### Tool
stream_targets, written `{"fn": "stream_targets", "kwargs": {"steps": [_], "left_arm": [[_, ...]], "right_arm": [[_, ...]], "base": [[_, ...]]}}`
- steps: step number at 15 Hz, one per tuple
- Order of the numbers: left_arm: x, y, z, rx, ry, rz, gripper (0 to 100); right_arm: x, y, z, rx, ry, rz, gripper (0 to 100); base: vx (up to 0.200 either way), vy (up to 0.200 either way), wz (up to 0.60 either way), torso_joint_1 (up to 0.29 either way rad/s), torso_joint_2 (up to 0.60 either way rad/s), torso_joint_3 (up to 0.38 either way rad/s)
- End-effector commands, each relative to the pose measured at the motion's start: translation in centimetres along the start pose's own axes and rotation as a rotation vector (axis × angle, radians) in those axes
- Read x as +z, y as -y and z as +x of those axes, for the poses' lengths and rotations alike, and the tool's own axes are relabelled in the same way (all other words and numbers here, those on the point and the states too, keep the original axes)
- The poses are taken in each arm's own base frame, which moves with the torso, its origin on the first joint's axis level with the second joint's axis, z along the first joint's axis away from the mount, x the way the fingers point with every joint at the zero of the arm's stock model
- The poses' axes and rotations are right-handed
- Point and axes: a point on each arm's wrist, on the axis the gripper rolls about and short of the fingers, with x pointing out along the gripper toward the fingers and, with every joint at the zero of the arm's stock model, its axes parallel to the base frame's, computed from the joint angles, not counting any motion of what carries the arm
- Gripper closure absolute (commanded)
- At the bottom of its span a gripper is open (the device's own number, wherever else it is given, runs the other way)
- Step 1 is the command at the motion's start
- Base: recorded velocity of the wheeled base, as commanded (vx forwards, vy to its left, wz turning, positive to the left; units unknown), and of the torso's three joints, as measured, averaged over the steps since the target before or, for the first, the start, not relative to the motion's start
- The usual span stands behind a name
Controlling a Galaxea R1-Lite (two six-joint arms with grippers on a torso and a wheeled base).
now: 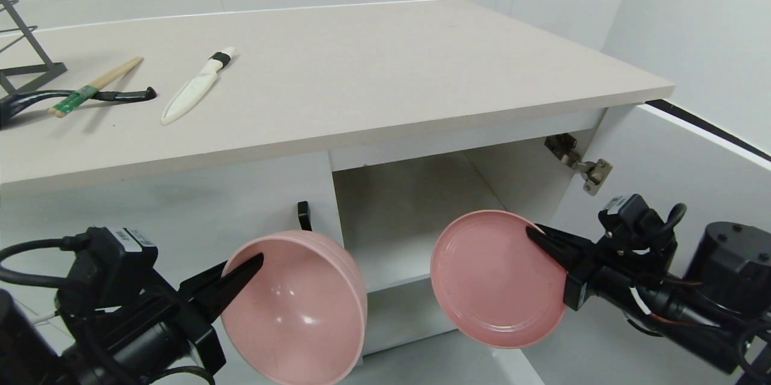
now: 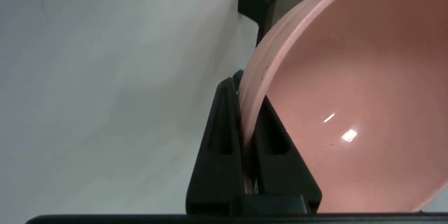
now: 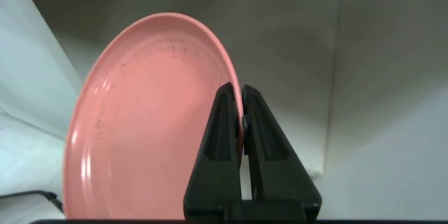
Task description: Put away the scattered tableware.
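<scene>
**Booth:** Start with the tableware. Where is it?

**Me:** The pink bowl (image 1: 301,313) hangs tipped on edge with its hollow facing me. It's in front of the cabinet (image 1: 409,204), over the closed door (image 1: 181,204) just left of the opening. My left gripper (image 1: 256,261) is clamped on its rim. In the left wrist view the jaws pinch the rim, one inside the bowl and one outside.

**Booth:** And the other arm?

**Me:** The pink plate (image 1: 494,279) is also up on edge, face toward me, in front of the right part of the cabinet's opening. My right gripper (image 1: 533,233) bites its right rim, squeezed shut on it. In the right wrist view the plate stands just before the cabinet's pale inside.

**Booth:** How do bowl and plate sit against each other?

**Me:** They're side by side with a gap between them, not touching. A black handle (image 1: 304,215) peeks out above the bowl, at the closed door's edge.

**Booth:** What about the cabinet itself?

**Me:** The open door (image 1: 662,156) is swung out at the cabinet's right, with its hinge (image 1: 581,165) showing. The countertop (image 1: 391,65) lies on top of the cabinet.

**Booth:** Is anything on it?

**Me:** A white knife (image 1: 199,87) and wooden chopsticks (image 1: 102,81) lie over the closed-door side, near each other but apart. A rack (image 1: 24,53) stands farther out toward that end.
</scene>
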Motion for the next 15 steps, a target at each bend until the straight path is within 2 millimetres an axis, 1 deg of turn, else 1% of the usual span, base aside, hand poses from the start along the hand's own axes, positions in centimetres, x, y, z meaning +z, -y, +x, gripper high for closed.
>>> {"fn": "stream_targets", "kwargs": {"steps": [1,2,3,4,7,9,12,13,15], "left_arm": [[0.0,0.0,0.0,0.0,0.002,0.001,100],[0.0,0.0,0.0,0.0,0.001,0.001,100],[0.0,0.0,0.0,0.0,-0.001,0.001,100],[0.0,0.0,-0.1,0.0,-0.004,0.002,100],[-0.1,0.0,-0.4,-0.004,-0.028,0.006,100],[-0.1,0.0,-0.7,-0.001,-0.03,0.07,100],[-0.1,0.0,-0.7,0.0,-0.033,0.075,100],[-0.2,-0.1,-0.6,0.002,-0.036,0.075,100],[-0.3,-0.1,-0.7,0.001,-0.048,0.075,100]], "right_arm": [[-0.4,-0.2,2.5,0.023,0.005,0.006,100],[-0.7,-0.2,3.9,0.031,0.006,0.008,100],[-1.0,-0.2,4.3,0.032,0.002,0.01,100],[-1.7,-0.2,5.3,0.036,-0.016,0.018,100],[-2.0,-0.2,5.8,0.037,-0.018,0.023,100],[-2.3,0.0,6.6,0.034,-0.021,0.037,100],[-2.2,0.1,7.5,0.033,-0.001,0.114,100],[-2.5,0.1,7.8,0.031,-0.008,0.139,100],[-3.9,0.3,8.2,0.025,-0.054,0.177,100]], "base": [[0.0,0.0,0.0,0.0,0.0,0.0],[0.0,0.0,0.0,0.0,0.0,0.0],[0.0,0.0,0.0,0.0,0.0,0.0],[0.0,0.0,0.0,0.0,0.0,0.0],[0.0,0.0,0.0,0.0,0.0,0.0],[0.0,0.0,0.0,0.0,0.0,0.0],[0.0,0.0,0.0,0.0,0.0,0.0],[0.0,0.0,0.0,0.0,0.0,0.0],[0.0,0.0,0.0,0.0,0.0,0.0]]}}
